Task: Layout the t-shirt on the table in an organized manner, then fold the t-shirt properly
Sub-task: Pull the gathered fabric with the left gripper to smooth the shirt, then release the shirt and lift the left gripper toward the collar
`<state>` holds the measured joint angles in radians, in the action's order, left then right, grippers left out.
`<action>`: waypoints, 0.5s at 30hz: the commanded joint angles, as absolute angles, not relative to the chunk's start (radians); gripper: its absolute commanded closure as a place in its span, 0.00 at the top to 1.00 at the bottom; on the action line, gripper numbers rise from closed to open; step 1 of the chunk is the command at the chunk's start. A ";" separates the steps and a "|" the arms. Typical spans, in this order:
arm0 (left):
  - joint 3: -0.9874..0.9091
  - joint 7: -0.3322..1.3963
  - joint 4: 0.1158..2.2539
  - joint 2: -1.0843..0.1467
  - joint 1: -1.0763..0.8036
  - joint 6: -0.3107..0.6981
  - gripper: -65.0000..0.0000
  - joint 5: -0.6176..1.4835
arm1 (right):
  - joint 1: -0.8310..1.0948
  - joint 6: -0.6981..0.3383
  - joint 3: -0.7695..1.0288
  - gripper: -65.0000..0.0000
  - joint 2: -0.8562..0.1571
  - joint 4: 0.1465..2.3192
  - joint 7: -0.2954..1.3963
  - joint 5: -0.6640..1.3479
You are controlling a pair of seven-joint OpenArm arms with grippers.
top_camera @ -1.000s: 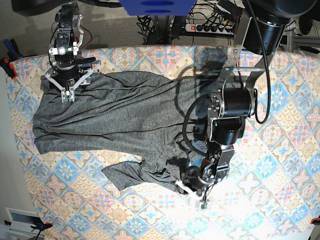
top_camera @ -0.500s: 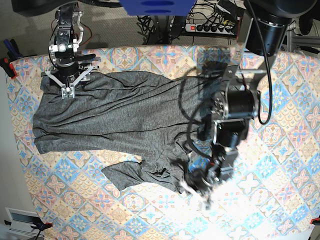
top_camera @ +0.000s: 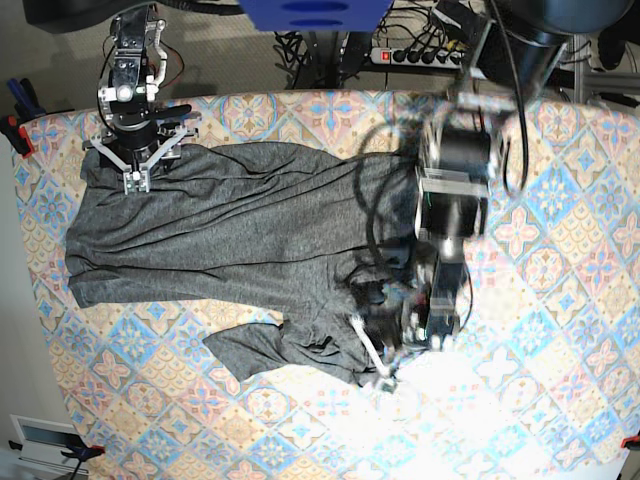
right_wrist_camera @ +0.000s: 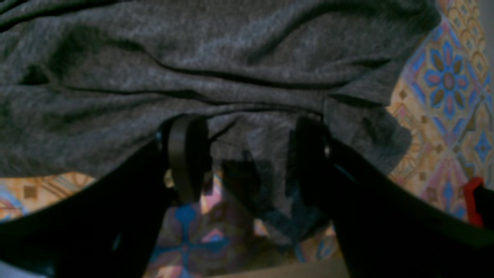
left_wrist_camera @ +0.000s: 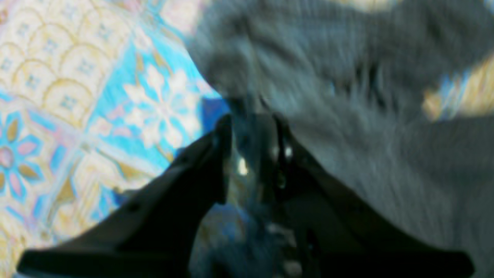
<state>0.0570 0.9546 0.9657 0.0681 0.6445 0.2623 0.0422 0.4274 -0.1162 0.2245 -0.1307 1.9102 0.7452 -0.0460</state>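
1. Spread across the left and middle of the bench [top_camera: 560, 250]: the dark-grey t-shirt [top_camera: 220, 230], creased in long folds, one sleeve [top_camera: 245, 352] trailing toward the near edge.
2. Poised at the shirt's far-left corner: the right gripper [top_camera: 135, 180], fingers [right_wrist_camera: 187, 154] set wide apart, straddling the cloth's edge with nothing clamped between them.
3. Seen from the right wrist: grey jersey bunched in ridges just beyond the two dark fingers, patterned bench cloth showing below and to the right.
4. Glimpsed at the right edge of that view: a small red object [right_wrist_camera: 471, 200], too blurred to name.
5. Angled down over the shirt's near-right edge: the left gripper [top_camera: 385, 372], its arm [top_camera: 455, 190] crossing above the garment's right side.
6. Seen from the left wrist, heavily blurred: fingers [left_wrist_camera: 222, 154] drawn close together, hovering empty over the t-shirt's edge.
7. Left of those fingers: bare bench cloth in blue, cream and pink tiles; right of them, grey fabric filling the view.
8. Beyond the far edge of the bench: a tangle of cables and a power strip [top_camera: 425, 55] on the floor.
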 commanded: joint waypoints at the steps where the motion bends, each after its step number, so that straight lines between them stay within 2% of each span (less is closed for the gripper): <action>1: 0.059 0.957 1.119 0.070 0.639 0.260 0.16 0.051 | 0.423 -0.110 0.229 0.53 -0.140 1.929 0.728 -0.048; 3: 0.059 1.001 1.348 0.067 0.539 0.260 0.16 0.051 | 0.421 -0.110 0.229 0.53 -0.140 1.929 0.728 -0.048; 5: 0.058 1.052 1.466 0.067 0.495 0.262 0.16 0.051 | 0.421 -0.110 0.229 0.53 -0.140 1.929 0.728 -0.048; 11: -0.019 1.185 1.518 0.070 0.467 0.266 0.16 0.054 | 0.420 -0.108 0.239 0.53 -0.140 1.929 0.728 -0.047; 15: -0.041 1.221 1.581 0.062 0.435 0.275 0.16 0.059 | 0.420 -0.108 0.351 0.53 -0.104 1.925 0.730 -0.044</action>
